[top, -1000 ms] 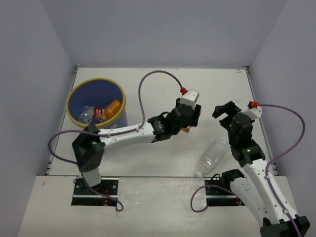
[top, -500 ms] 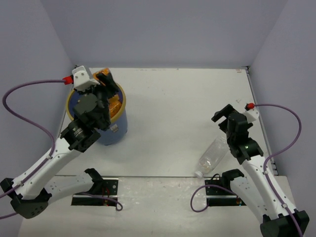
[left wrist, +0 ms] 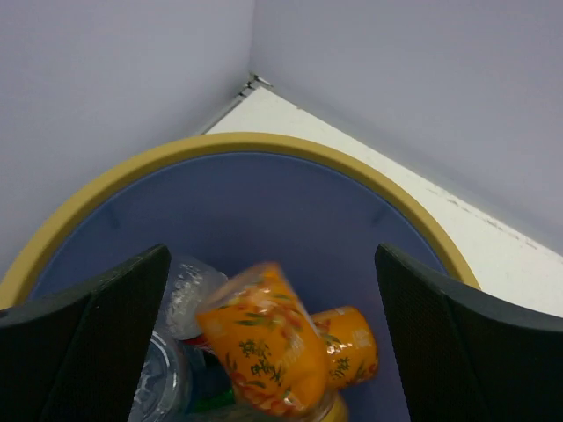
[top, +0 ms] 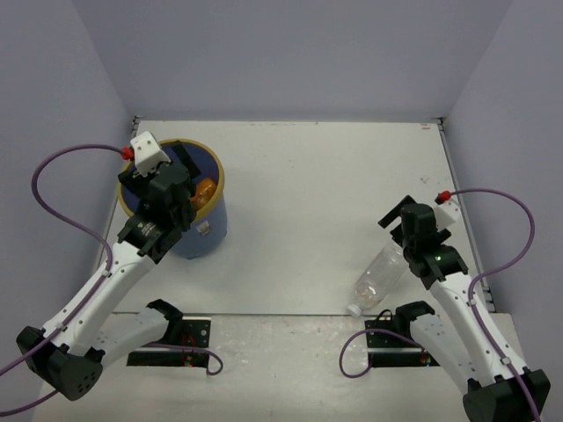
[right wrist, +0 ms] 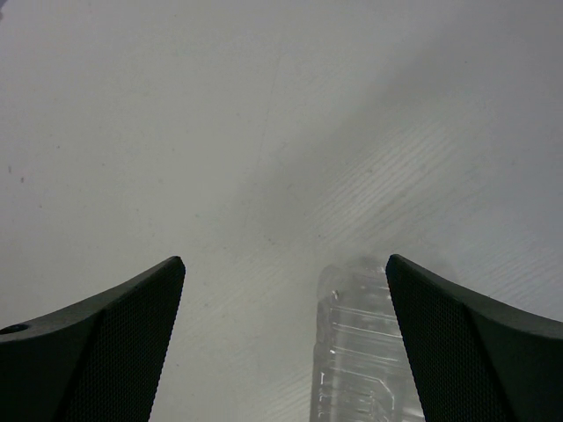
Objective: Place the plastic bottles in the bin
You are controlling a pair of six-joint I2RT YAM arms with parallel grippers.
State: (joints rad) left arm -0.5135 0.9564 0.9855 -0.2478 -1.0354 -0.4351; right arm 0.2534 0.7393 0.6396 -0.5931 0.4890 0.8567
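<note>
The bin [top: 209, 236] is a blue bucket with a yellow rim [left wrist: 352, 171], standing at the table's left. My left gripper [top: 186, 174] hangs open over it. A stubby orange bottle [left wrist: 264, 347], blurred, sits loose below the spread left gripper [left wrist: 271, 257], touching neither finger. A second orange bottle [left wrist: 352, 343] and clear bottles [left wrist: 176, 299] lie inside the bin. A large clear bottle [top: 380, 274] lies on the table at the right. My right gripper [top: 398, 216] is open just above its far end, and the right gripper [right wrist: 285, 260] shows that bottle [right wrist: 361, 352] near its right finger.
Grey walls close in the table on the left, back and right. The bin stands near the left wall and the table's back left corner [left wrist: 251, 83]. Purple cables loop off both arms.
My left arm swung from the table's middle to above the bin with an orange bottle, then opened and let it drop in. My right gripper came down nearer the clear bottle.
</note>
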